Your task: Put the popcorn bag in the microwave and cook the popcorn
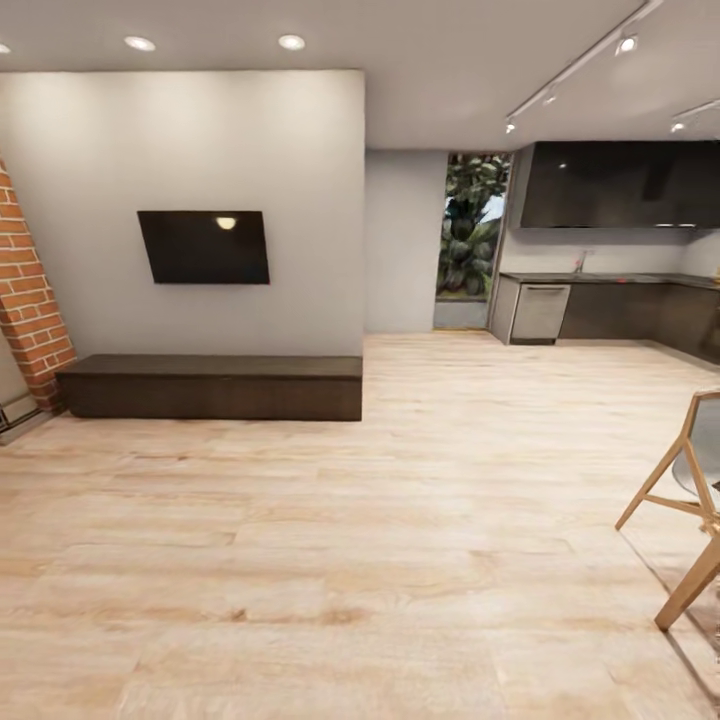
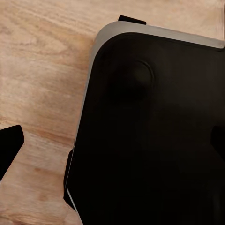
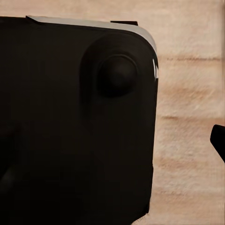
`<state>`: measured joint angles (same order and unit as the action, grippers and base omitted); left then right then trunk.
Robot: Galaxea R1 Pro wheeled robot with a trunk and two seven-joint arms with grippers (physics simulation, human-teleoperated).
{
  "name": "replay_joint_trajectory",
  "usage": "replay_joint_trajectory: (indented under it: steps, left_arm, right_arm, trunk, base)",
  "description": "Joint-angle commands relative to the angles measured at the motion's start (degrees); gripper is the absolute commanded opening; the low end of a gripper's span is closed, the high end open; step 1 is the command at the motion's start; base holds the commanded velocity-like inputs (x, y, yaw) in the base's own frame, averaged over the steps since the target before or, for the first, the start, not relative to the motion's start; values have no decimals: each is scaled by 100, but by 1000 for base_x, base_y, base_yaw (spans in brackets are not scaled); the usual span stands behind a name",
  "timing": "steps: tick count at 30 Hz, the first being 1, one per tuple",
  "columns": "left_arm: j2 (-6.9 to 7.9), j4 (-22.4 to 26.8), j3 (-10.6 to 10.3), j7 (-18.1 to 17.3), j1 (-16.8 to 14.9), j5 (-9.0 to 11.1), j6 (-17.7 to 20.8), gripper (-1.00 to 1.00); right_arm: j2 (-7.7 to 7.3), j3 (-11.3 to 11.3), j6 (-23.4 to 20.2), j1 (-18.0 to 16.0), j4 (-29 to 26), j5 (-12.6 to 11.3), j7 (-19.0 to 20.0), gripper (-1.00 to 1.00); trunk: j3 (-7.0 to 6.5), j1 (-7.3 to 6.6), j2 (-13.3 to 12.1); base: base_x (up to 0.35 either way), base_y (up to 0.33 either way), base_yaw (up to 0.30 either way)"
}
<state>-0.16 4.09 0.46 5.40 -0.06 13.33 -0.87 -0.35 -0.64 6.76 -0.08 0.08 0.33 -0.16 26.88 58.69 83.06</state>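
Head view showed the robot out on the pale wood floor (image 1: 400, 560) of the living area, with the kitchen (image 1: 610, 250) far off at the right rear and its grey countertop (image 1: 600, 277) running under dark upper cabinets (image 1: 620, 185). At that range neither popcorn bag nor microwave could be made out. The likeliest trouble was the wooden chair (image 1: 690, 500) at the right edge, which the base could clip if it swung toward the kitchen too tightly. A wall-mounted TV (image 1: 204, 246), a low dark bench (image 1: 210, 386) and a brick column (image 1: 25, 290) stood to the left. Both wrist views looked down past the robot's black base (image 2: 154, 136) onto floorboards; whether either gripper was wide or narrow could not be told.
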Motion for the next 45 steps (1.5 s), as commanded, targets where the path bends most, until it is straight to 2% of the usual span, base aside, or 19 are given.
replay_joint_trajectory:
  steps: [1, 8, 18, 20, 22, 25, 45]
  left_arm:
    - [-2, 3, 0, 14, -2, 30, -10, 100]
    - [6, 20, 9, 14, 1, 24, -16, 100]
    - [23, 72, 10, 18, 0, 36, -26, 100]
    - [36, 71, 141, 3, 0, 253, -24, 100]
    - [39, 74, 325, -19, 2, 583, -26, 100]
    - [35, 75, 369, -35, 2, 694, -27, 100]
    - [34, 75, 376, -39, 4, 712, -28, 100]
  right_arm:
    - [0, -6, 19, -1, 1, 5, 3, 100]
    - [0, -6, 18, -1, 1, 4, -1, 100]
    - [-14, 36, 14, -1, 1, -23, -2, 100]
    - [-17, 43, 11, -1, 1, -39, -2, 100]
    - [-17, 46, 10, -1, 1, -42, -2, 100]
    - [-18, 45, 10, -1, 1, -42, -2, 100]
    - [-18, 38, 13, -1, 1, -29, -2, 100]
  trunk:
    - [4, 3, 2]
    - [4, 3, 2]
    - [4, 3, 2]
    - [4, 3, 2]
    - [4, 3, 2]
    - [4, 3, 2]
    - [4, 3, 2]
  base:
    - [337, 0, -249]
    - [299, 0, -250]
    - [17, 0, -264]
    - [0, 0, -287]
    - [98, 0, -288]
    - [261, 0, -288]
    - [320, -28, -261]
